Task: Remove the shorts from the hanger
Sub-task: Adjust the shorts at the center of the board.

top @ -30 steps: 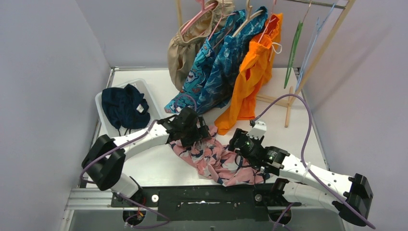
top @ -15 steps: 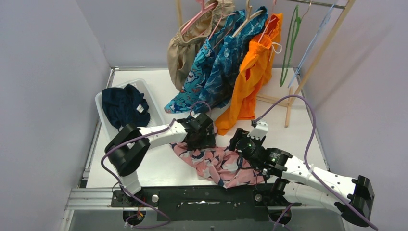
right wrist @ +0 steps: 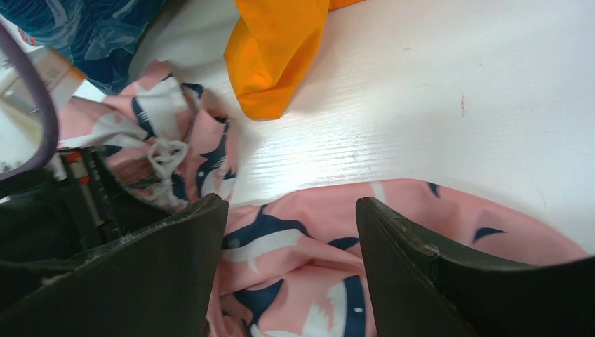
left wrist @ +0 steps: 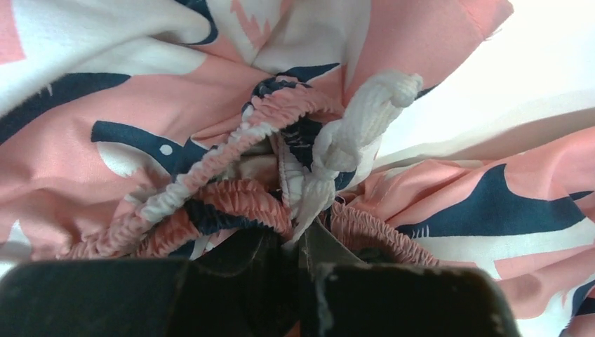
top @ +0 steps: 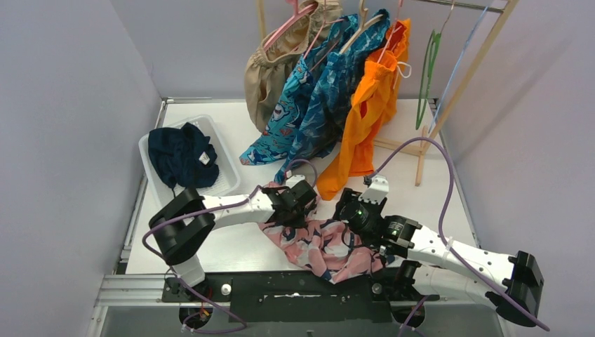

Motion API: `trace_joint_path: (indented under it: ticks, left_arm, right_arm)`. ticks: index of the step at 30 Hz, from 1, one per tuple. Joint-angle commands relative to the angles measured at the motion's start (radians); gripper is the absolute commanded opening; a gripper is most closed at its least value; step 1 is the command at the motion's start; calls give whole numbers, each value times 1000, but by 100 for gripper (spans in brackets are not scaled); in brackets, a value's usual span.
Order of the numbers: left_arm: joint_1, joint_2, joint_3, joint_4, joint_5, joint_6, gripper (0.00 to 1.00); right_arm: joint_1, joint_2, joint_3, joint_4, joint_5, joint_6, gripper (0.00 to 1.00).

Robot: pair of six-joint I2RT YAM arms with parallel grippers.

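Observation:
The pink shark-print shorts (top: 330,246) lie crumpled on the table, off any hanger. My left gripper (top: 303,200) is shut on their gathered waistband (left wrist: 231,200), with the white drawstring (left wrist: 351,133) pinched between the jaws (left wrist: 302,242). My right gripper (top: 349,208) hovers open just above the same pink shorts (right wrist: 421,232), nothing between its fingers (right wrist: 291,210). Tan shorts (top: 270,67), turquoise shorts (top: 291,105), dark teal shorts (top: 330,98) and orange shorts (top: 368,105) hang on hangers from the rack. The hem of the orange pair (right wrist: 273,63) shows in the right wrist view.
A white bin (top: 226,168) at the left holds navy shorts (top: 181,156). An empty green hanger (top: 426,74) and an empty light blue hanger (top: 459,60) hang at the rack's right end. The wooden rack leg (top: 470,74) slants down to the table's right side.
My left gripper moved down onto the waistband and shut on it. The pink shorts have bunched up under my left gripper, and the right arm has barely moved.

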Motion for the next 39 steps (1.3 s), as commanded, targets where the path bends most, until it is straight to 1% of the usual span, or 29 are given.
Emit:
trace_joint_path:
  ticks: [1, 6, 8, 9, 10, 12, 15, 16, 18, 20, 21, 23, 25, 27, 28, 29, 32, 33, 36, 37, 39]
  left_arm:
    - [-4, -149, -9, -127, -174, 8, 0]
    - [34, -395, -8, -150, -370, 10, 0]
    - [84, -500, -32, -148, -402, 30, 0]
    - [118, -567, -48, -129, -387, 62, 0]
    - [148, -609, -66, -99, -356, 113, 0]
    - [193, -685, -101, -19, -240, 255, 0]
    - [198, -722, -119, 43, -35, 464, 0]
    - [194, -710, -115, 41, 34, 494, 0]
    - [176, -663, -108, 25, 122, 520, 0]
    - [136, -607, -117, 21, 157, 524, 0]
    - [112, -577, -121, 18, 150, 522, 1]
    - [70, -519, -129, 5, 125, 521, 7]
    - [52, -464, -137, -5, 121, 521, 15]
    - [48, -421, -145, 10, 133, 509, 27]
    - [46, -410, -152, 29, 142, 500, 35]
    - [45, -402, -159, 50, 162, 491, 44]
    - [43, -396, -181, 121, 246, 455, 60]
    - [43, -397, -193, 149, 269, 440, 67]
    - [42, -368, -212, 194, 334, 411, 75]
    - [37, -350, -210, 186, 339, 407, 79]
    - [10, -315, -203, 152, 298, 408, 80]
  right_arm:
    - [13, 14, 57, 17, 77, -10, 69]
    - [25, 8, 60, 45, 79, -36, 69]
    - [28, -3, 52, 81, 72, -58, 69]
    - [30, -11, 47, 96, 70, -66, 69]
    - [32, -18, 41, 108, 72, -69, 69]
    - [35, -30, 30, 127, 78, -70, 69]
    - [37, -41, 23, 136, 97, -63, 69]
    - [39, -43, 23, 132, 105, -56, 69]
    - [39, -43, 25, 122, 121, -42, 69]
    - [40, -40, 28, 112, 133, -30, 69]
    - [39, -39, 30, 106, 138, -26, 69]
    - [40, -36, 37, 91, 143, -18, 69]
    - [42, -34, 43, 74, 152, -4, 69]
    - [45, -34, 44, 49, 166, 27, 69]
    - [45, -35, 44, 36, 173, 40, 69]
    - [45, -36, 43, 28, 177, 48, 69]
    - [44, -40, 43, 11, 182, 63, 70]
    - [45, -43, 43, 6, 183, 68, 70]
    - [44, -45, 37, -3, 183, 84, 71]
    - [43, -45, 37, -4, 181, 90, 71]
    - [43, -45, 36, -11, 179, 98, 71]
